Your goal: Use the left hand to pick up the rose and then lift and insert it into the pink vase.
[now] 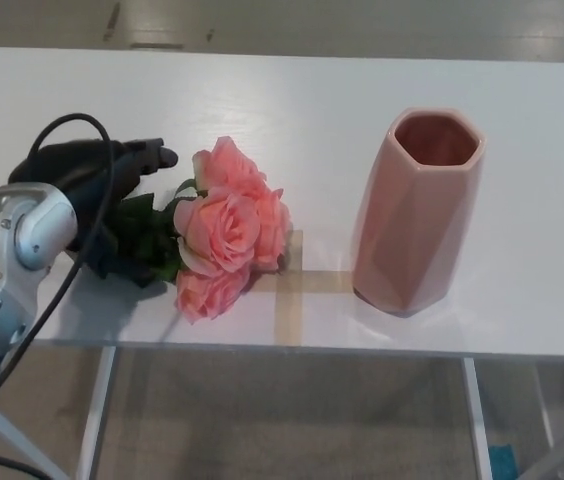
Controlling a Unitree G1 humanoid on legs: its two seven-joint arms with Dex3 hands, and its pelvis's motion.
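A bunch of pink roses (224,228) lies on the white table (312,100), blooms toward the right, green leaves (147,235) and stem toward the left. My left hand (92,180) is black and rests over the leafy stem end. Its fingers (150,155) stretch out above the leaves, a dark part of the hand shows below them, and the stem under the palm is hidden. The fingers stand apart and the roses still lie flat. The pink faceted vase (417,215) stands upright to the right of the blooms, mouth open. My right hand does not show.
Tan tape strips (290,285) form a cross on the table between roses and vase. A black cable (67,125) loops over my left wrist. The table's front edge runs just below the roses, with floor and table legs beneath.
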